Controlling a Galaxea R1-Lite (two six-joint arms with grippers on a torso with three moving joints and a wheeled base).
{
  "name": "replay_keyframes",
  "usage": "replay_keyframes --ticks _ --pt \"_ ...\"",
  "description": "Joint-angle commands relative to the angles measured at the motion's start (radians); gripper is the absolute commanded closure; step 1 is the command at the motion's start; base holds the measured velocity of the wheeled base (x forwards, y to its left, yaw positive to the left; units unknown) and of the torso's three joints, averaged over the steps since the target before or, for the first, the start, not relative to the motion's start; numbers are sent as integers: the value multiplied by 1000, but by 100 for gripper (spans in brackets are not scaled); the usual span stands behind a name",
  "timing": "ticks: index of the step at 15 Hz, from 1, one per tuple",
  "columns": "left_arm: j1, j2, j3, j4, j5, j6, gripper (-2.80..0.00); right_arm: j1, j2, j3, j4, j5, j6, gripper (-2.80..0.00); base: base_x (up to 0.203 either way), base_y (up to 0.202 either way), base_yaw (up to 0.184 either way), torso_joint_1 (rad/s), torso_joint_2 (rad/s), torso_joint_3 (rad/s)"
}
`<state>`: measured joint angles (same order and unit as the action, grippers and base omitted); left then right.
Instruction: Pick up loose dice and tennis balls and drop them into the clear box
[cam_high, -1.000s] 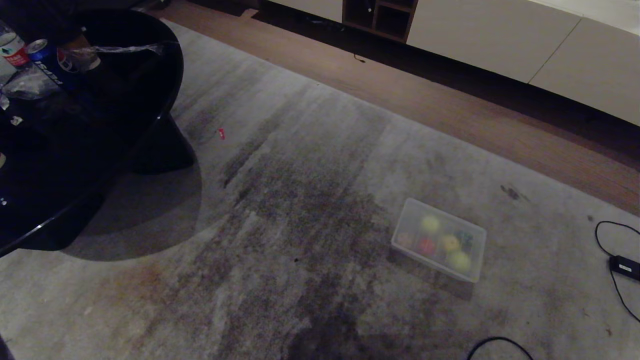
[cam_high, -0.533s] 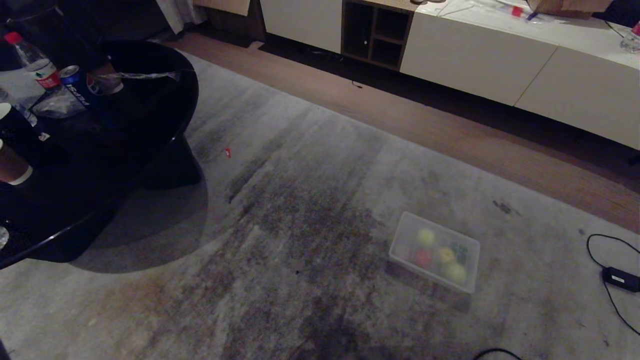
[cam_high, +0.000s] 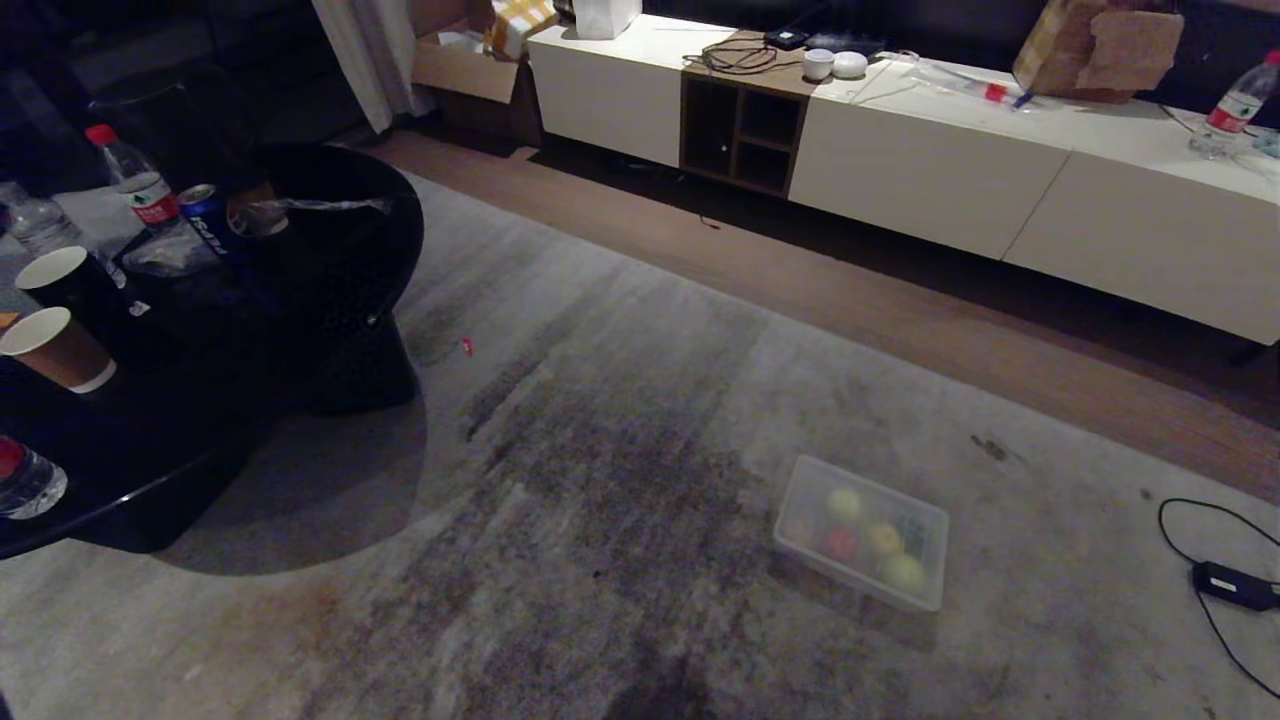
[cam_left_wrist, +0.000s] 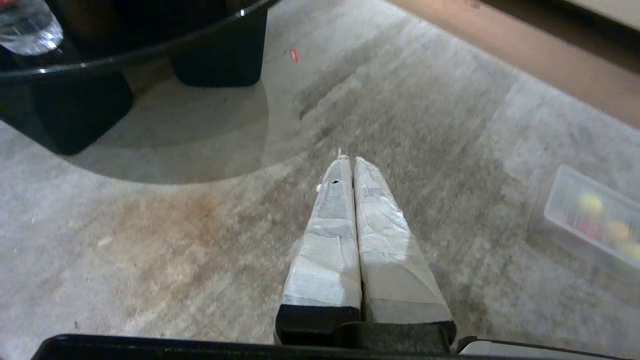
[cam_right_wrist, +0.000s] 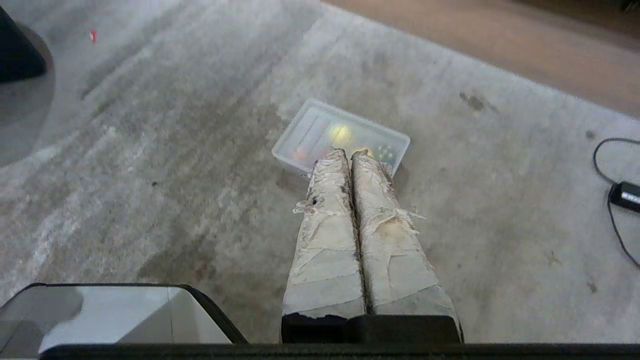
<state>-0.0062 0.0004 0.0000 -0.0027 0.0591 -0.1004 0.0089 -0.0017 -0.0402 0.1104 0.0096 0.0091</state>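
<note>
Looking down from the robot's head, neither arm comes into sight; the clear box (cam_high: 860, 533) sits on the grey rug (cam_high: 620, 400), out in the open towards the rug's right-hand part and nearer the edge that meets the wooden floor strip (cam_high: 900, 320) than the black bench (cam_high: 330, 270) at the far left. Inside the box I can make out two tennis balls (cam_high: 843, 503) and some dice (cam_high: 840, 543), red, yellow and dark green ones showing through the plastic, all lying close together. The black bench carries paper cups (cam_high: 60, 345), water bottles (cam_high: 135, 185) and a can (cam_high: 207, 215). A long white cabinet (cam_high: 1000, 170) runs along the back, and a black cable with an adapter (cam_high: 1235, 585) lies by the rug's right edge. From the left wrist, the left claw (cam_left_wrist: 348, 159) hangs above bare rug, pointing forward and down, its taped fingers (cam_left_wrist: 327, 230) pressed together and holding nothing; the box shows off to one side, well apart from it. From the right wrist, the right claw (cam_right_wrist: 348, 153) is likewise raised over the rug, its fingers shut tight with nothing between them, and its tips line up over the near wall of the box without any sign of touching it.
</note>
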Motion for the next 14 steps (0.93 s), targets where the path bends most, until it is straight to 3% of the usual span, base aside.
replay_keyframes --ticks 1,14 --pt "0 1 2 0 1 -1 0 0 2 0 0 1 -1 0 0 0 0 -1 2 212" --pt "0 1 2 0 1 -2 0 0 2 0 0 0 0 0 0 0 0 3 2 201"
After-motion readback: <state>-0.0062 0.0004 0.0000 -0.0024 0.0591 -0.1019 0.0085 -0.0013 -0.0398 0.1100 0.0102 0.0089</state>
